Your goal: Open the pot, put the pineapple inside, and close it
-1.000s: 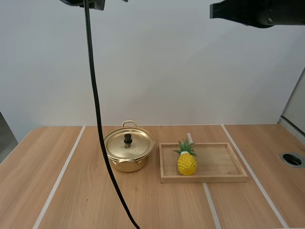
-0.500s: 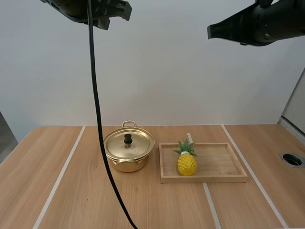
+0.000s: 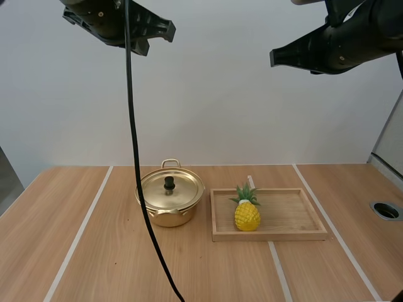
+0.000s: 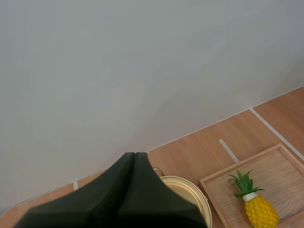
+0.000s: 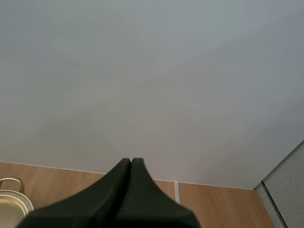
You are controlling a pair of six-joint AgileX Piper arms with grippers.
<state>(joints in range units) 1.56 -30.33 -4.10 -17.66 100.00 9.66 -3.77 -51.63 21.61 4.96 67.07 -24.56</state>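
L hand (image 3: 170,26), R hand (image 3: 272,58) closed, 1 lidded pot (image 3: 165,218), 1 pineapple (image 3: 247,216), 1 tray (image 3: 271,236)

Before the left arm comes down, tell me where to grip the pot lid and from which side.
Grip the black knob at the centre of the lid, coming straight down from above. It stands upright and proud of the lid, whose rim sits flush on the pot and probably offers little purchase. The left pincer is shut, so open it first.
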